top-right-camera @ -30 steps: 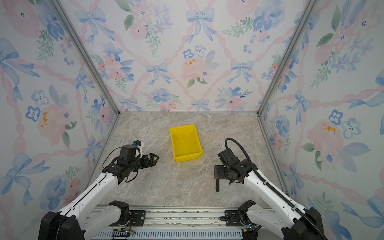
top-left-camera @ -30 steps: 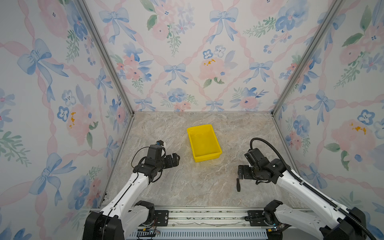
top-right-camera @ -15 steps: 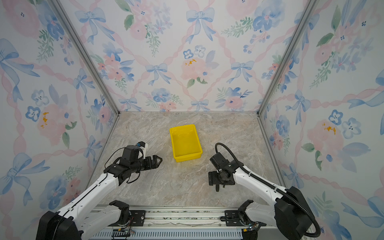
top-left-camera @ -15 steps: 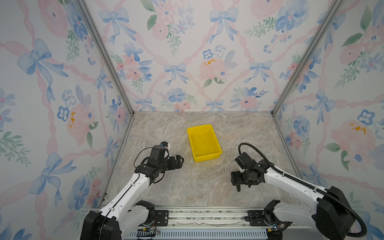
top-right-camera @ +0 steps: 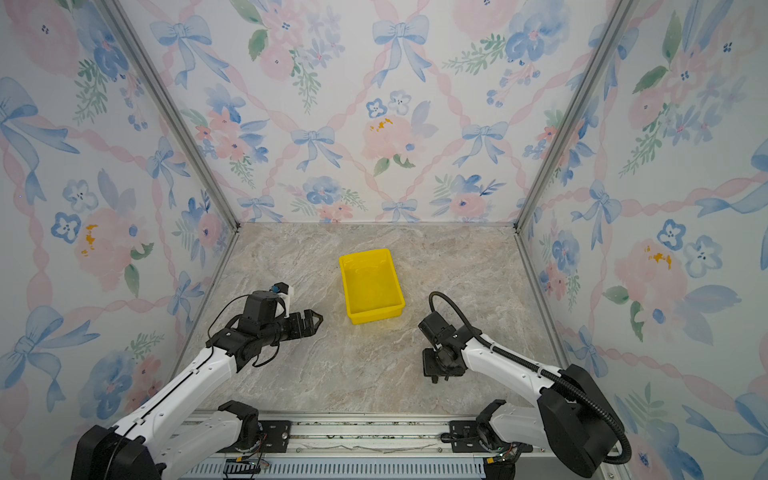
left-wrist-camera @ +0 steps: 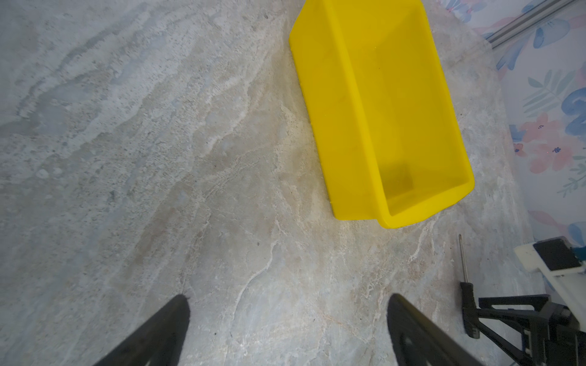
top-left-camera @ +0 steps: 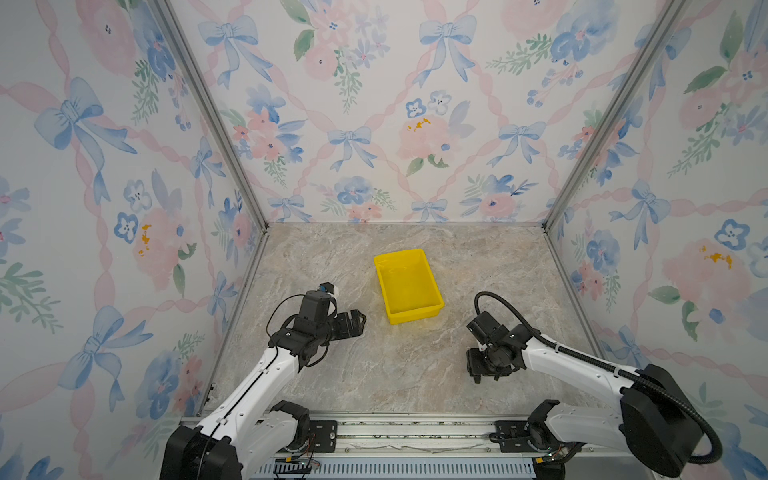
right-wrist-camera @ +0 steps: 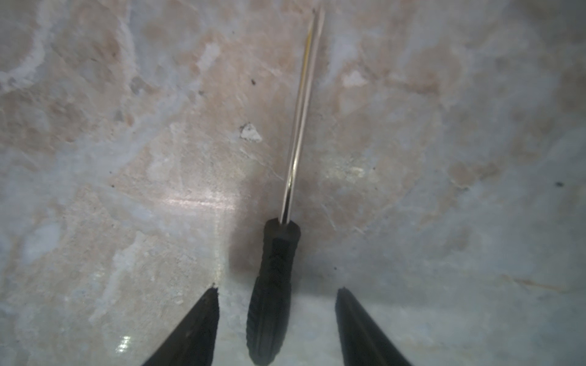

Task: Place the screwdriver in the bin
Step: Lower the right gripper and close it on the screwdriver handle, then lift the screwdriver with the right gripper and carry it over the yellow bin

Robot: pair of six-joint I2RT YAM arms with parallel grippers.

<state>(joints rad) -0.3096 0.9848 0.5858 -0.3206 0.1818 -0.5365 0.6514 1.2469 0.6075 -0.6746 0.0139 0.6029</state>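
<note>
The screwdriver (right-wrist-camera: 274, 285), black handle and thin metal shaft, lies flat on the marble floor at the front right. My right gripper (right-wrist-camera: 277, 288) is down over it and open. Its two fingers straddle the handle with a gap on each side. In both top views the right gripper (top-left-camera: 478, 370) (top-right-camera: 434, 370) hides most of the tool. The left wrist view shows the screwdriver (left-wrist-camera: 464, 263) beside the right gripper's fingers. The yellow bin (top-left-camera: 415, 316) (top-right-camera: 376, 316) (left-wrist-camera: 333, 126) stands empty in the middle. My left gripper (top-left-camera: 360, 322) (top-right-camera: 316, 320) (left-wrist-camera: 287, 299) hovers open left of the bin, holding nothing.
Floral walls with metal corner posts (top-left-camera: 582, 137) close the marble floor (top-left-camera: 353, 374) on three sides. A metal rail (top-left-camera: 415, 432) with both arm bases runs along the front edge. The right arm's black cable (top-left-camera: 498, 301) loops up over its wrist and back along the arm.
My right gripper has moved left and down onto the screwdriver, and its fingers have narrowed around the handle. The left gripper has crept a little right towards the bin.
</note>
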